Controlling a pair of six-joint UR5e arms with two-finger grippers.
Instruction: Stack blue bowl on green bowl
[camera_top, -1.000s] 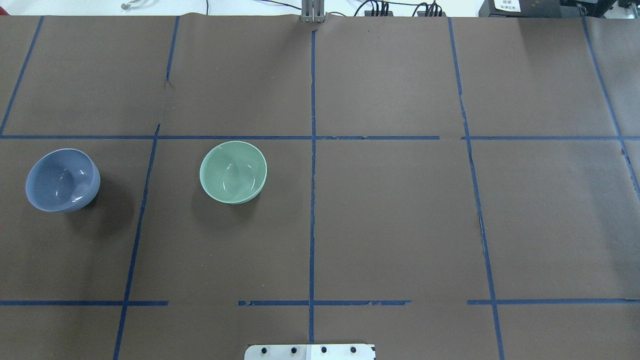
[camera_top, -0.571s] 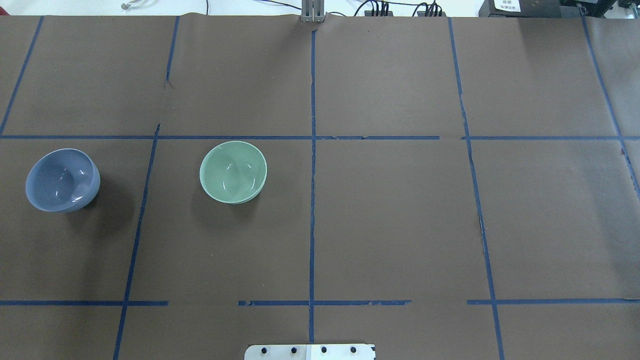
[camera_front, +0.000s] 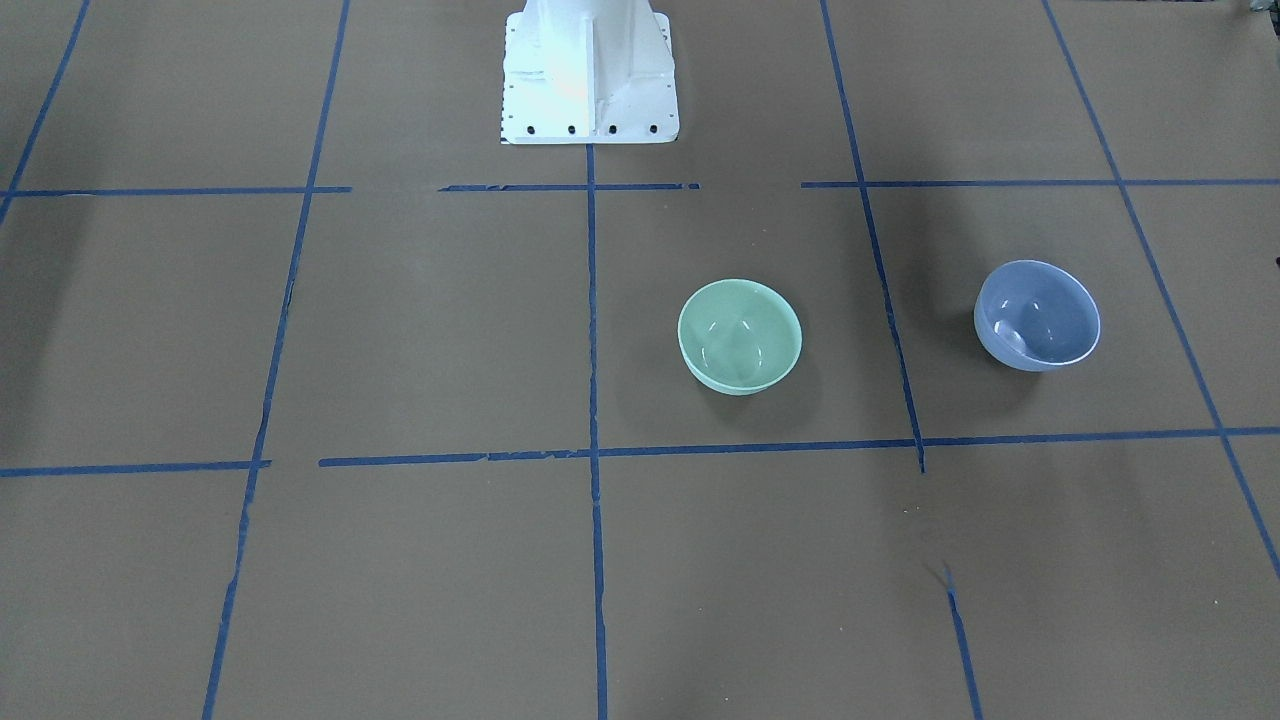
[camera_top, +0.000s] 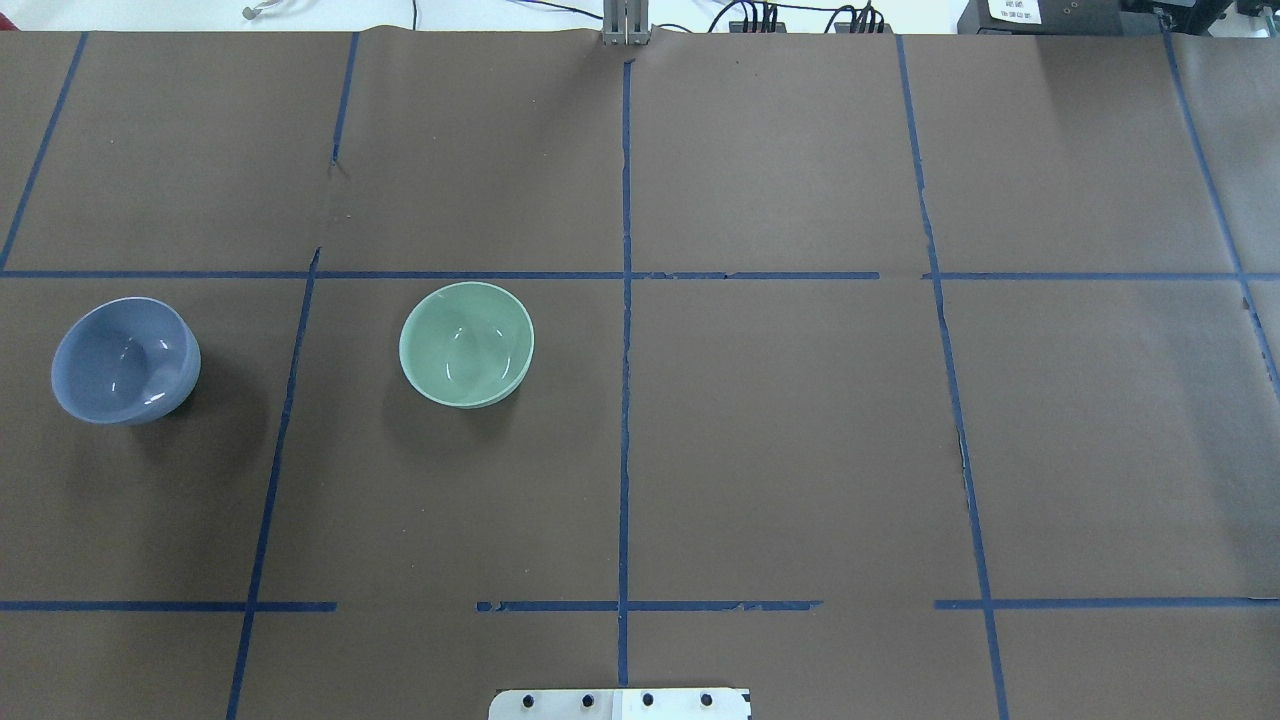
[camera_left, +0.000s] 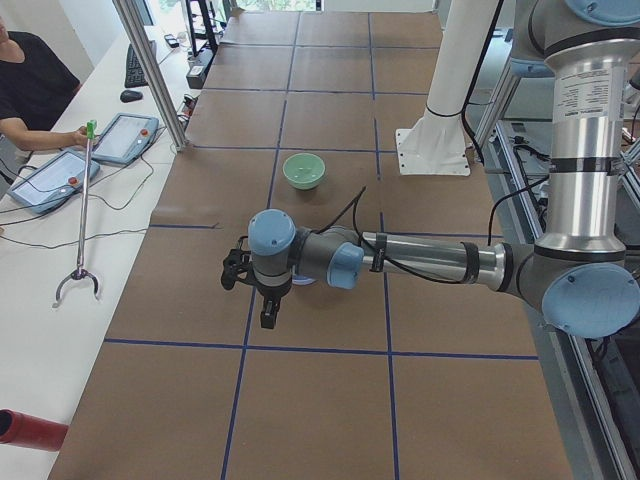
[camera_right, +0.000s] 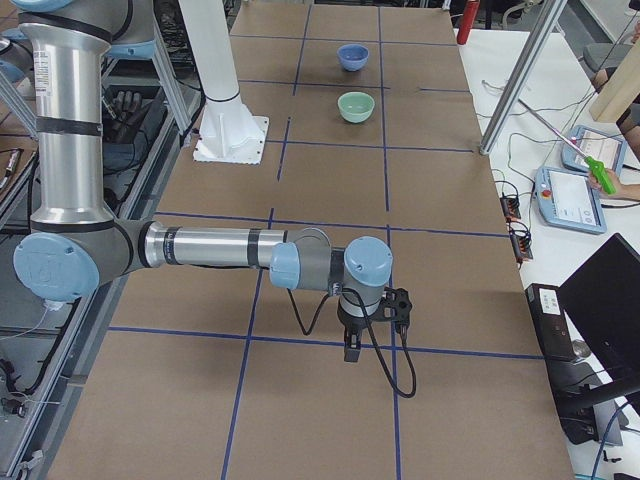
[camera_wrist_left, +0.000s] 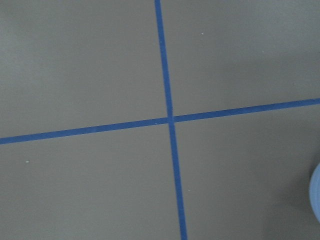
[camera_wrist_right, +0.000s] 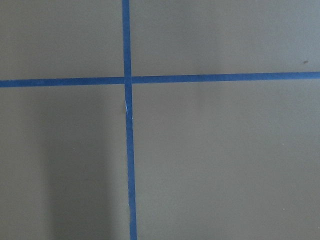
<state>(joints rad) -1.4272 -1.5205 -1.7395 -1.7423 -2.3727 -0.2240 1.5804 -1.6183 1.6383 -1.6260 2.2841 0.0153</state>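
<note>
Presently we list by the green bowl (camera_top: 466, 344), our reference: it stands upright on the brown paper (camera_top: 800, 450) that covers the table, inside one square of the blue tape (camera_top: 625, 400) grid. Item two, the blue bowl (camera_top: 125, 360), also upright, stands well apart from the green bowl toward the robot's left, in the neighbouring square. One tape line runs across the paper between them. Item three, the white pedestal (camera_front: 588, 70), on the robot's side of the green bowl and a little to the robot's right. Item four, the left gripper (camera_left: 266, 318), hanging fingers-down over the paper beyond the blue bowl, on the side away from the green bowl. Its wrist hides most of the blue bowl from the left-end camera, and we cannot tell how far it is parted, but it holds nothing. Item five, the right gripper (camera_right: 351, 350), far from the green bowl toward the robot's right end; its opening we likewise cannot tell. Item six, across the table from the green bowl, an operator (camera_left: 25, 80) with a grabber stick (camera_left: 82, 200) and two teach pendants (camera_left: 130, 138).
</note>
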